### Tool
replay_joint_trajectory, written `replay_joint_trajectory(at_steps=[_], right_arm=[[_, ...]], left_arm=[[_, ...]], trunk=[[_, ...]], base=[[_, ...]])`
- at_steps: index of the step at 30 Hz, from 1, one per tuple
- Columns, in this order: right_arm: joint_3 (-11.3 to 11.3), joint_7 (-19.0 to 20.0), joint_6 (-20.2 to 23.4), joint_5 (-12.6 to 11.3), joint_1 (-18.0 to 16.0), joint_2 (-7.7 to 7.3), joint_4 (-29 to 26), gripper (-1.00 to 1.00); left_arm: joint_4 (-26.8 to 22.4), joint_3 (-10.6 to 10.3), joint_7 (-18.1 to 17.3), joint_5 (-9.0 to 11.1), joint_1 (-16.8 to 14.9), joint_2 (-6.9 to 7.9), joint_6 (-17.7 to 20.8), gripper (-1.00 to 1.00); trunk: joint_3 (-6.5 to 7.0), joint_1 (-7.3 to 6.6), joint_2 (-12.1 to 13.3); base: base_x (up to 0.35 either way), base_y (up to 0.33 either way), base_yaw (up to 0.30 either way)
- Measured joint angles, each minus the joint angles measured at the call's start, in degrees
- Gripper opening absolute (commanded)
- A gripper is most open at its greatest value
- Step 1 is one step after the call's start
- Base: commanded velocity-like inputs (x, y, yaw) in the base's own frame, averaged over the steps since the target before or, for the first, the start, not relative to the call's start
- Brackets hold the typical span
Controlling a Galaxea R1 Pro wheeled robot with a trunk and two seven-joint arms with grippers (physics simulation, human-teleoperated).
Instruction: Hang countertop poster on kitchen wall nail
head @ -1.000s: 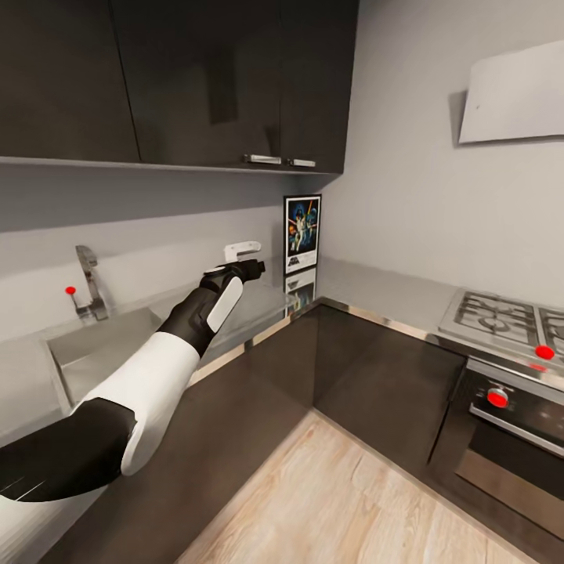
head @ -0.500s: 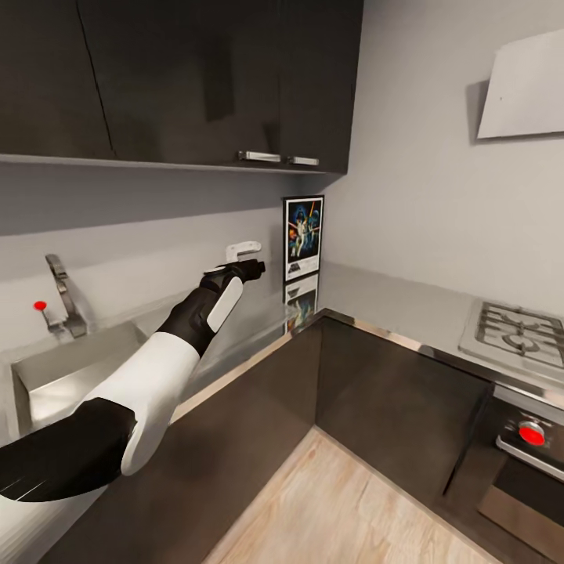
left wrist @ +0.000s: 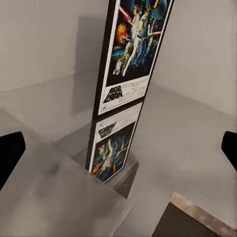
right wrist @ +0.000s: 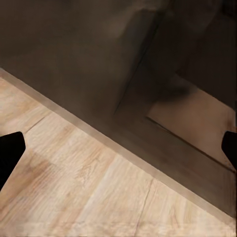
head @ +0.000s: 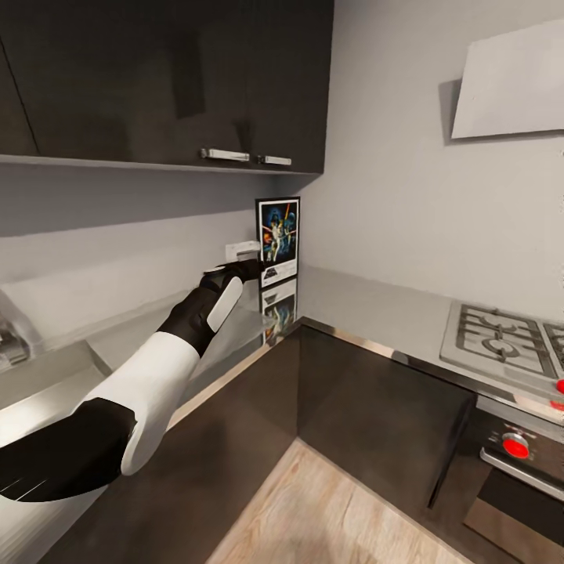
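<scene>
Grey walls meet in the kitchen corner, and from the head camera the poster [head: 278, 239] stands upright there on the glossy grey counter [head: 368, 301], clear of the wall, its mirror image showing in the slab below. Dark cupboards [head: 157, 78] hang above, a hob [head: 501, 345] sits well to the right with the oven [head: 509, 470] under it, and a white hood [head: 509, 82] is on the far wall. The left claw [head: 249, 270] reaches over the counter, near the poster's left edge but apart from it; whether it is spread cannot be told here.

From the left wrist, the poster [left wrist: 131, 54] rises dead ahead, seen at a slant, and the two dark fingertips [left wrist: 11, 150] at the frame's sides stand wide apart, nothing between them. To grip well, I judge the claw should line up so the thin frame passes between the fingers, then pinch gently so the poster doesn't tip.

From the right wrist, the right claw's fingertips [right wrist: 10, 148] are likewise spread, over wooden floor [right wrist: 84, 187] beside dark cabinet fronts [right wrist: 74, 49].
</scene>
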Motion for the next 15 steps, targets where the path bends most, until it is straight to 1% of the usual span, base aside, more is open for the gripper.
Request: replay_joint_trajectory(at_steps=[1,3,4,9,10,11,15], right_arm=[[0.0,0.0,0.0,0.0,0.0,0.0,1.2,1.0],[-0.1,-0.1,0.0,0.1,0.0,-0.01,5.4,1.0],[-0.1,-0.1,0.0,0.1,0.0,-0.03,6.2,1.0],[0.0,-0.1,0.3,0.3,0.0,0.01,11.0,1.0],[0.0,-0.1,0.3,0.3,0.0,0.06,13.2,1.0],[0.1,-0.1,0.3,0.3,-0.1,0.06,13.9,1.0],[0.0,0.0,0.4,-0.1,-0.1,0.09,16.9,1.0]], left_arm=[[0.0,0.0,0.0,0.0,0.0,0.0,0.0,1.0],[0.0,0.0,0.0,0.0,0.0,0.0,0.0,1.0],[0.0,0.0,0.0,-0.1,0.0,0.0,0.0,1.0],[0.0,0.1,0.0,-0.1,0.0,0.0,0.1,1.0],[0.0,0.1,0.0,0.0,0.0,0.0,0.1,1.0],[0.0,0.1,0.0,-0.1,0.0,0.0,0.1,1.0],[0.0,0.1,0.0,0.0,0.0,0.0,0.1,1.0]], trunk=[[0.01,0.0,0.0],[0.01,0.0,0.0],[0.02,0.0,0.0],[0.02,-0.02,0.0],[0.02,-0.03,0.0],[0.02,-0.02,0.0],[0.02,-0.01,0.0]], base=[[0.011,-0.004,-0.018],[0.03,-0.005,-0.01],[0.08,-0.019,-0.007],[0.213,-0.067,-0.003],[0.251,-0.072,-0.001],[0.219,-0.058,-0.001],[0.099,-0.025,0.0]])
